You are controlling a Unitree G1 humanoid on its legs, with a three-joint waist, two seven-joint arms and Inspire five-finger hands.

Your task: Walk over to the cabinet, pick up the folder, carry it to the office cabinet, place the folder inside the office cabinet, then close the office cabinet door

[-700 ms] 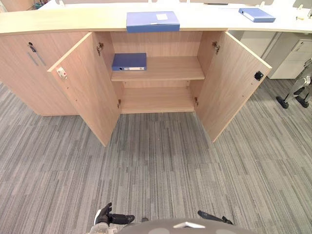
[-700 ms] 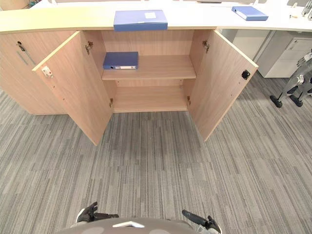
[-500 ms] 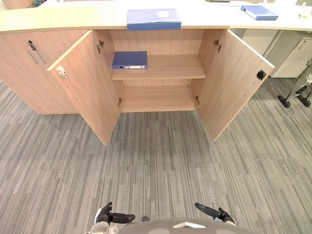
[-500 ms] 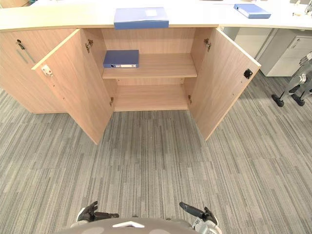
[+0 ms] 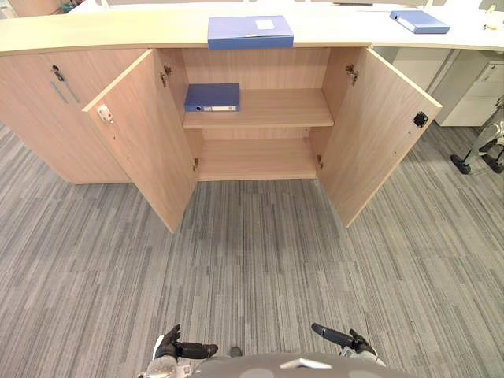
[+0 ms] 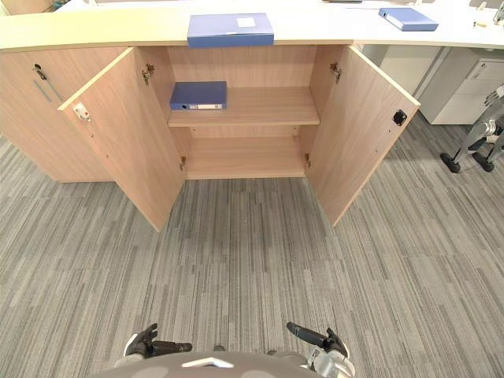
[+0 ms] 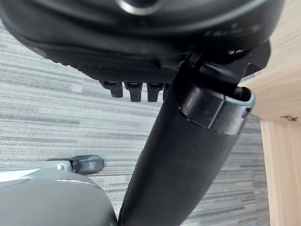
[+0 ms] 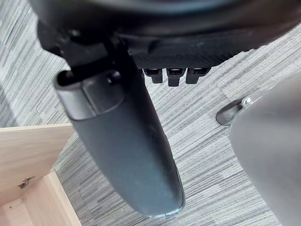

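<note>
Folder [image 5: 250, 32]: flat on the countertop [image 5: 118, 31] at its front edge, out of reach.
Office cabinet [image 5: 260, 68]: both doors wide, ready for loading.
Left hand [image 5: 177, 348]: low, fingers relaxed, empty.
Right hand [image 5: 346, 342]: likewise; probably an approach posture.

**Head pair up high, wrist cameras down low**

Both eye views look down from the head, facing the open office cabinet [image 5: 260, 69] across a stretch of carpet [image 5: 260, 260], and they share almost the same scene. Each wrist view sits tight against its own hand, left hand [image 7: 141, 70] and right hand [image 8: 178, 52], aimed at that carpet.
</note>
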